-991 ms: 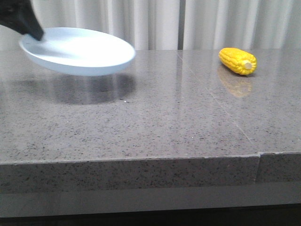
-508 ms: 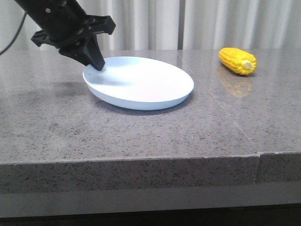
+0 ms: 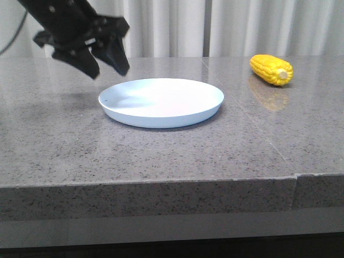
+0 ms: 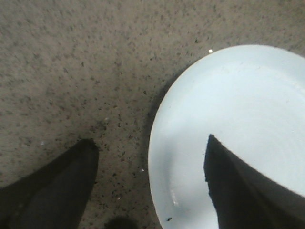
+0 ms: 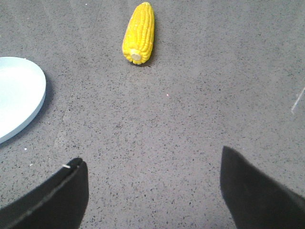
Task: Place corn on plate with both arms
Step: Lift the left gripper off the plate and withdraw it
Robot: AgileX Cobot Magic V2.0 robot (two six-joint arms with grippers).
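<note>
The pale blue plate (image 3: 161,102) lies flat on the grey stone table, left of centre. My left gripper (image 3: 110,69) hangs open well above the plate's left rim, holding nothing; in the left wrist view one finger is over the plate (image 4: 228,119) and the other over bare table. The yellow corn (image 3: 272,69) lies on the table at the far right, stub end toward the camera. In the right wrist view the corn (image 5: 139,32) lies well ahead of my open, empty right gripper (image 5: 152,164), with the plate's edge (image 5: 19,95) off to one side.
The speckled grey table (image 3: 172,145) has a front edge low in the front view and a seam near its right corner. White curtains (image 3: 226,27) hang behind the table. The right arm does not show in the front view.
The left arm carried the plate rightward and set it down on the table. The gripper has let go of the rim, opened and lifted. The corn has not moved.
</note>
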